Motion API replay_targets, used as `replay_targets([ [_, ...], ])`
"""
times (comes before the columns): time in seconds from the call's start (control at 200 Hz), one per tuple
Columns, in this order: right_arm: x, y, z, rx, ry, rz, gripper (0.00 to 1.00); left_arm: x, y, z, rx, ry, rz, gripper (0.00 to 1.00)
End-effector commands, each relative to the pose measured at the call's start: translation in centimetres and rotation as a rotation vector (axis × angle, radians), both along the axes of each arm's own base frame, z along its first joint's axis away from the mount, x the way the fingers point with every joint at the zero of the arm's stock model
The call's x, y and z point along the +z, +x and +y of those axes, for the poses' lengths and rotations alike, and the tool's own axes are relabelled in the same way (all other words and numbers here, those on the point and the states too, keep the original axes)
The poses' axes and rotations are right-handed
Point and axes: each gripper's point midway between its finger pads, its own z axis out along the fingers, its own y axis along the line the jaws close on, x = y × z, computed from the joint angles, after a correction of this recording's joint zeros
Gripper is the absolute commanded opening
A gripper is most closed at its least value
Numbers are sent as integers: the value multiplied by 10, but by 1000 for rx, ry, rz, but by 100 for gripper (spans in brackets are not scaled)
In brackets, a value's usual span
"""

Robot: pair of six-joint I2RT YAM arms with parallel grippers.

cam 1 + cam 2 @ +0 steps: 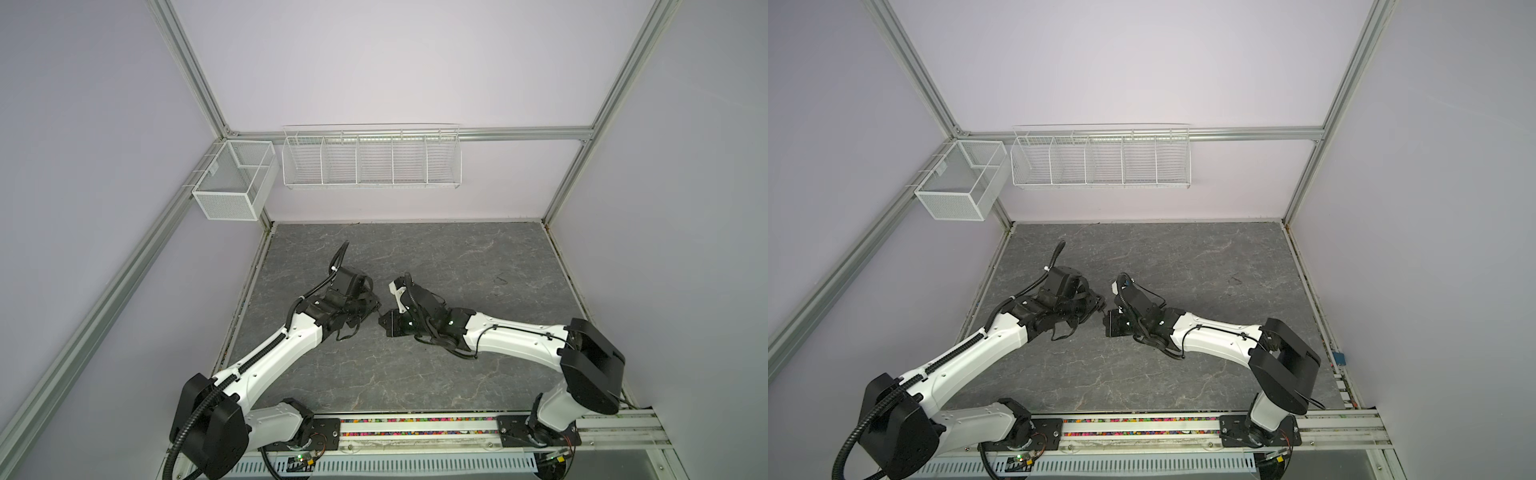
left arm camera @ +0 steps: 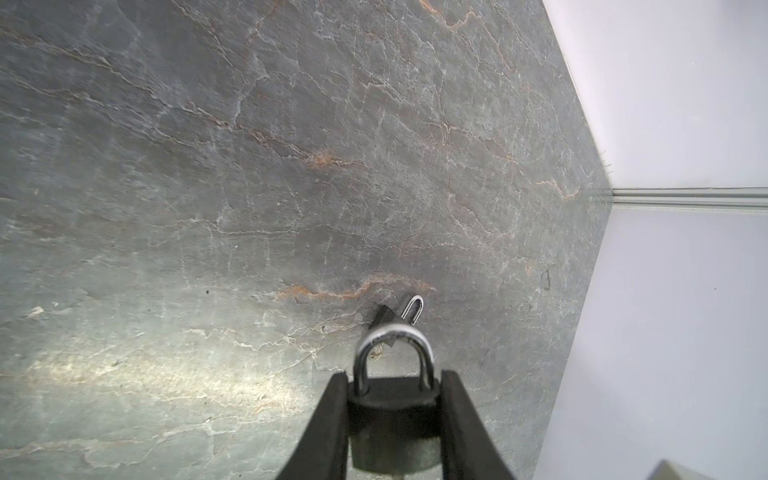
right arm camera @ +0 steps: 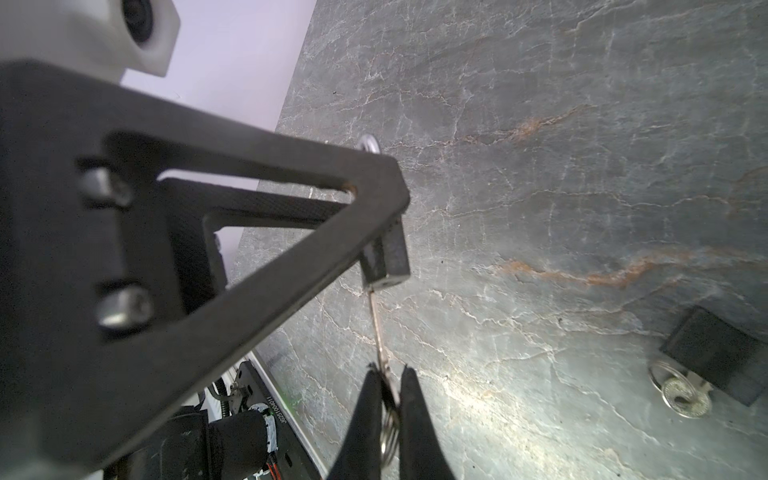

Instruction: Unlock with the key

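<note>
Grey marble-look bench (image 1: 457, 257), lilac walls (image 1: 374, 62) all round, wire rack (image 1: 370, 162) and mesh basket (image 1: 232, 183) hung at the back. Both arms meet mid-bench, tips nearly touching in both top views.

Left hand (image 2: 392, 376) has the padlock (image 2: 392, 419): fingers part-way closed, clamped on either side of the dark body, shackle (image 2: 392, 332) seated in the body and pointing away from the wrist. Lock's off the bench, held up btwn the two arms.

Right hand (image 3: 390, 370) is pinched almost fully closed on the key (image 3: 378, 328), gripping at the bow end w/ the key ring (image 3: 388, 432) dangling btwn its fingers. Blade runs straight up to the padlock's base and meets it at the keyway; how deep it sits, can't tell from the right wrist view.

Off to the side, a 2nd padlock (image 3: 715, 353) lies flat on the bench, spare keys (image 3: 681, 395) on a ring just beside it, touching. It shows past the held lock in the left wrist view too.
</note>
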Motion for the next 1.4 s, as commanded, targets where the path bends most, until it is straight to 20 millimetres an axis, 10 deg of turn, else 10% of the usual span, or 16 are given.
replay_targets([
  [0.0, -2, 9, -2, -36, -15, 4, 7, 7, 0, -4, -7, -28, -14, 0],
  [0.855, 15, 14, 18, -4, 41, 44, 6, 20, -4, -5, -7, -57, -31, 0],
  [1.394, 61, 20, 20, 26, 198, 73, 6, 3, -14, -1, -59, 81, 5, 0],
])
